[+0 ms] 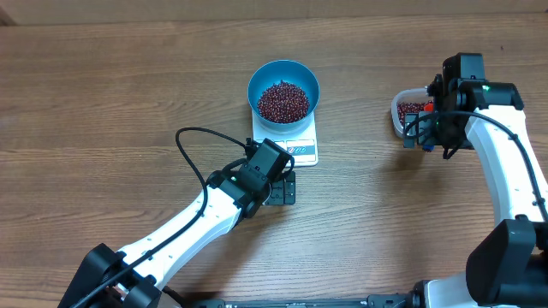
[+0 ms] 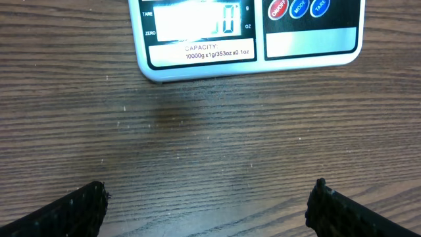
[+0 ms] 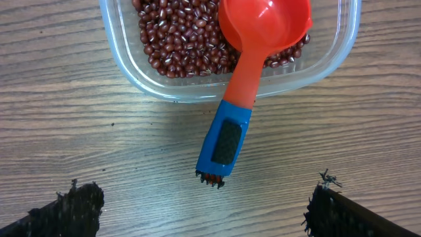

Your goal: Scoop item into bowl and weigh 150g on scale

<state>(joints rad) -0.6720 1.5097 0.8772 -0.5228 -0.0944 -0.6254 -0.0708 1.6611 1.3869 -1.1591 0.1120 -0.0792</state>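
Left hand (image 2: 207, 197) and right hand (image 3: 204, 197) gape empty; the right should squarely clamp the blue handle (image 3: 227, 138) of the red plastic scoop (image 3: 263, 26).

Blue bowl (image 1: 283, 70) holding maroon beans (image 1: 283, 101) sits on white scale (image 1: 300, 137), display seemingly lit.
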